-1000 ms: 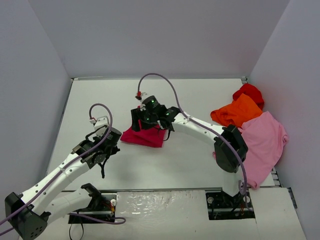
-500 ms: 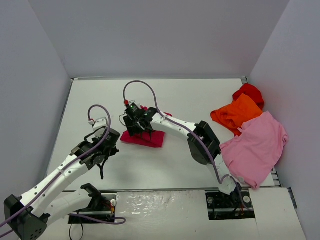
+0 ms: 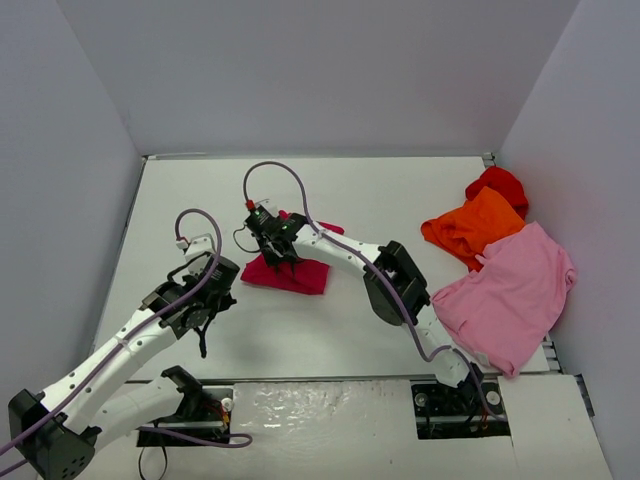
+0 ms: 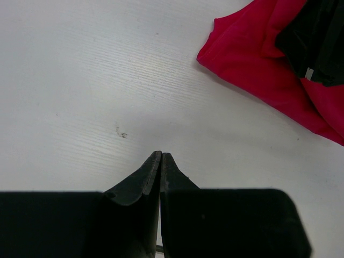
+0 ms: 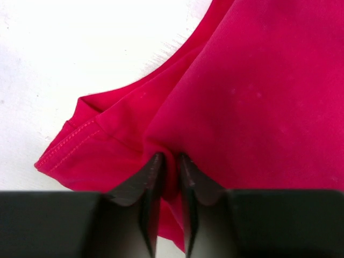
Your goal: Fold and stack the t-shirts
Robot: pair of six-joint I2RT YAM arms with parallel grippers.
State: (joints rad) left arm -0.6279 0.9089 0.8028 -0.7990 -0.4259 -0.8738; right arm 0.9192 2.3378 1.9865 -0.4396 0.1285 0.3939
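Observation:
A folded raspberry-red t-shirt (image 3: 303, 277) lies on the white table, left of the middle. My right gripper (image 3: 279, 257) reaches down onto its left part and is shut on a pinched fold of the shirt (image 5: 258, 97), with cloth squeezed between the fingers (image 5: 171, 157). My left gripper (image 3: 218, 300) hovers over bare table to the shirt's left, shut and empty (image 4: 161, 154); the shirt's corner (image 4: 252, 59) shows at the upper right of that view. Orange (image 3: 472, 226), bright red (image 3: 498, 186) and pale pink (image 3: 510, 295) t-shirts lie loose at the right.
Grey walls close in the table (image 3: 200, 200) at the back, left and right. The pale pink shirt hangs over the table's near right edge. The right arm (image 3: 390, 280) stretches across the middle with its purple cable (image 3: 300, 190) arching above.
My right gripper came down onto the raspberry-red shirt and closed its jaws on a fold near the left edge. The left arm has barely moved.

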